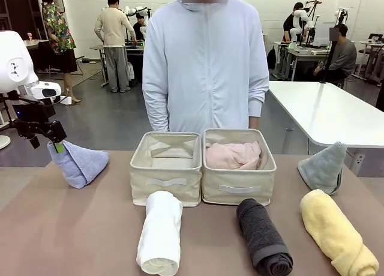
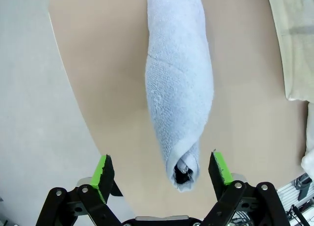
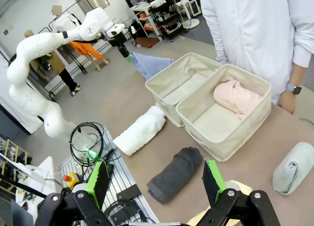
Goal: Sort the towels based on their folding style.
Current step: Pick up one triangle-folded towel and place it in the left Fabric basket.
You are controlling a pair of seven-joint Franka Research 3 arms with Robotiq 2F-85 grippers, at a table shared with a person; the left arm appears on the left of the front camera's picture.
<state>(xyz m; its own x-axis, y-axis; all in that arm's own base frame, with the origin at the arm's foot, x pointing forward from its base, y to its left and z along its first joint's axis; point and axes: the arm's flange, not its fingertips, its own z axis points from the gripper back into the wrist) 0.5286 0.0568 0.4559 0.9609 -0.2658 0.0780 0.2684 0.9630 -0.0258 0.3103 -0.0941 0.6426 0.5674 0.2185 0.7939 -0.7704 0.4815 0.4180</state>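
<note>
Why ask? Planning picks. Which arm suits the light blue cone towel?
Left: left end effector, open, flanks the light blue towel; right end effector is nearer the yellow towel.

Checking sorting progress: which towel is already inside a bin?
The pink towel, lying in the right-hand beige bin; the other five lie out on the table.

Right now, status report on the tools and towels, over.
Left tool open, straddling tip of light blue cone towel, not gripping. Right tool open, holding nothing. Pink towel in right bin; white roll, dark grey roll, yellow roll on table. Nothing blocking.
</note>
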